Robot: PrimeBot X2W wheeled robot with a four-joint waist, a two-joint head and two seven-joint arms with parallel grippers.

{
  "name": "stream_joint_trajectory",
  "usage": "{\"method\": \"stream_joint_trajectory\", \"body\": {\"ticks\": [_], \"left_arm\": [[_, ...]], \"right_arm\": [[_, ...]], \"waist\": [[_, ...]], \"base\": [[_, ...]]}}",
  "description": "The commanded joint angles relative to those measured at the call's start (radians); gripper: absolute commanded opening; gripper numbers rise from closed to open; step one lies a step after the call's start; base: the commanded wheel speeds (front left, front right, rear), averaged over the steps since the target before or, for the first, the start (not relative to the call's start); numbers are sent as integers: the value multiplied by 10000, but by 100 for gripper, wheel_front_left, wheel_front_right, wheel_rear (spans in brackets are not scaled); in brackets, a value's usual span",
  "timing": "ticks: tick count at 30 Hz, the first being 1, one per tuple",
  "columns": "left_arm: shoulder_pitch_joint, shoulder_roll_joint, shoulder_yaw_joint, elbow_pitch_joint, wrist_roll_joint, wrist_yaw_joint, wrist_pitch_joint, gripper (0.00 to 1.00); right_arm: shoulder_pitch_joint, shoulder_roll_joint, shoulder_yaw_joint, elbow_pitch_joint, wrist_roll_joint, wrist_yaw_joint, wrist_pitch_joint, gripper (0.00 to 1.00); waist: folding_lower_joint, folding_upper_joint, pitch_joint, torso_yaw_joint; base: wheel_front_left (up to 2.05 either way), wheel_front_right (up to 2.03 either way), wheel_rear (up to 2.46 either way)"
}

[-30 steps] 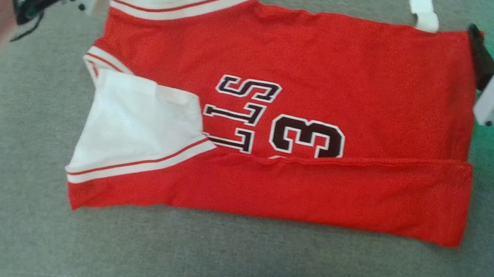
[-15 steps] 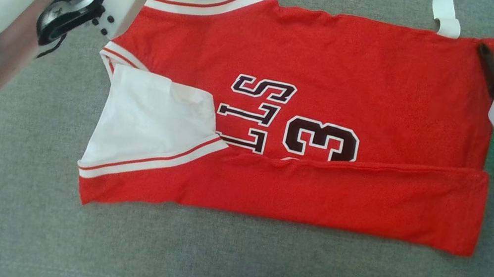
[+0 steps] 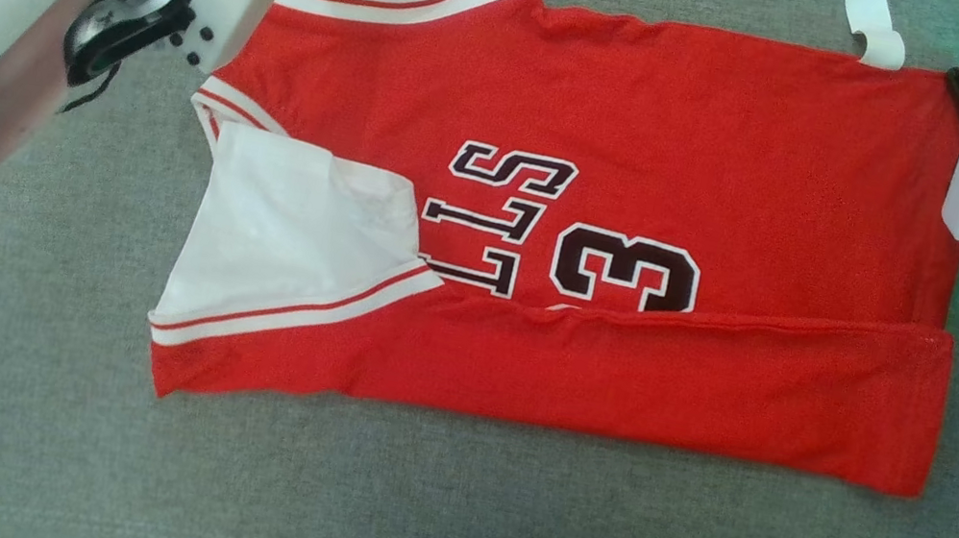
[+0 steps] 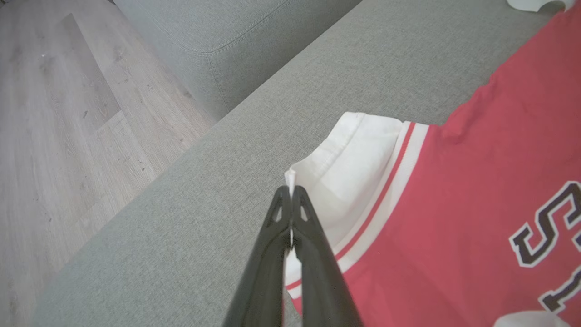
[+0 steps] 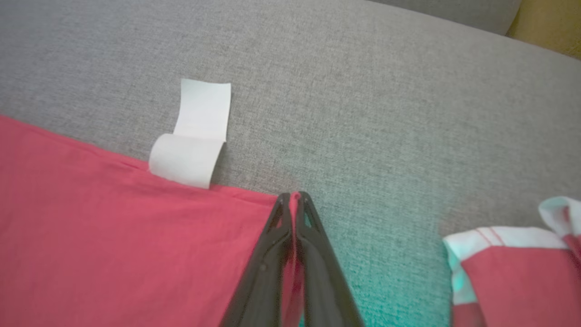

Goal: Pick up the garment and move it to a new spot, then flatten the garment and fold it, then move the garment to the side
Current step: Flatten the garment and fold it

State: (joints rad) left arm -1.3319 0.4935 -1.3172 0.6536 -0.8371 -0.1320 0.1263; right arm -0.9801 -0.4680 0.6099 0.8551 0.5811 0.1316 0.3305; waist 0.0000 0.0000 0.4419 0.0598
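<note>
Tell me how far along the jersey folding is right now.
Done: the jersey lies flat on the grey cushion, its near long edge folded over the lettering. In hand: the left tool pinches the far white sleeve, the right tool the far red hem corner. Left: folding that far side over, probably further folds, then moving it aside.

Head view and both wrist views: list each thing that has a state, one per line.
jersey, flat on the cushion, near edge folded over itself.
left tool, shut on the jersey's white sleeve edge.
right tool, shut on the jersey's red far corner.
white label, curled, sticking out from the jersey's far edge.
</note>
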Motion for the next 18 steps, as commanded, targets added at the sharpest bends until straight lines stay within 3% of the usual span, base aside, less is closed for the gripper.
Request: {"method": "stream_joint_trajectory", "body": {"ticks": [1,18], "left_arm": [[-542,328,371,2,-46,13,-72,0],[-588,-85,570,1479,596,341,-2468,0]], "right_arm": [[-81,-225,116,-48,125,-9,-291,0],[-38,-284,788,-159,1196,-9,-2892,0]], "waist": [[0,0,-20,-19],[0,0,-595,36]], "base": [[0,0,0],[0,0,0]]}}
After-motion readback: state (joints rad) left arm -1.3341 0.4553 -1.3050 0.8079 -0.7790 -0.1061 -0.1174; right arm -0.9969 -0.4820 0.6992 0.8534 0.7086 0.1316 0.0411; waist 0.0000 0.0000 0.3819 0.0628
